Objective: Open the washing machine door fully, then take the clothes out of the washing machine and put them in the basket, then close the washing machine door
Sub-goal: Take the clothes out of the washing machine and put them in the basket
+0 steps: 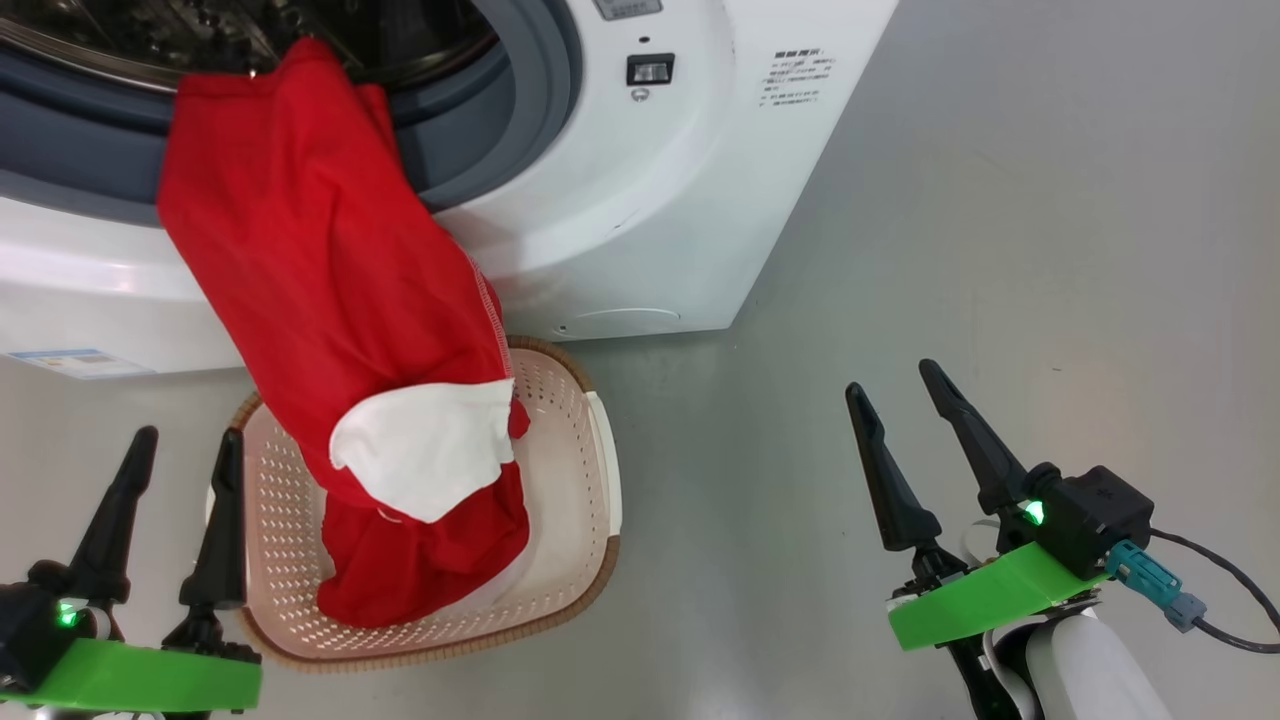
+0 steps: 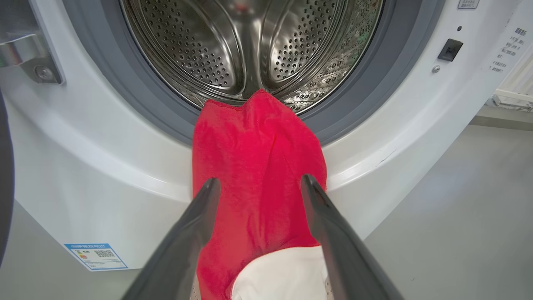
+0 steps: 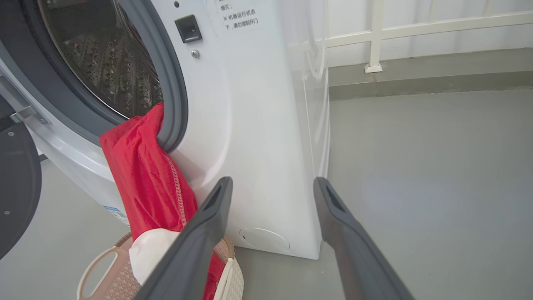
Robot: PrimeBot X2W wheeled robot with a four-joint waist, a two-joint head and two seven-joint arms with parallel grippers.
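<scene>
Draping from the grey rubber ring (image 1: 520, 130) of the washing machine (image 1: 650, 220), a red garment (image 1: 320, 280) hangs down the white front in the head view. Its white-patched lower end is pooled in the cream basket (image 1: 600, 480) on the floor (image 1: 1000, 250) just below, so it appears only half removed. The left tool (image 1: 190, 432) stands beside the basket and the right tool (image 1: 890, 376) well apart over bare floor, both spread wide and holding nothing.

Left wrist view: the perforated steel drum (image 2: 250, 46) looks empty behind the garment's top edge, which the head camera cannot confirm. The spread fingers frame the cloth, apparently short of it.

Right wrist view: the black-rimmed door (image 3: 16, 183) stands aside at the left. The basket sits under the opening, likely placed to catch laundry.
</scene>
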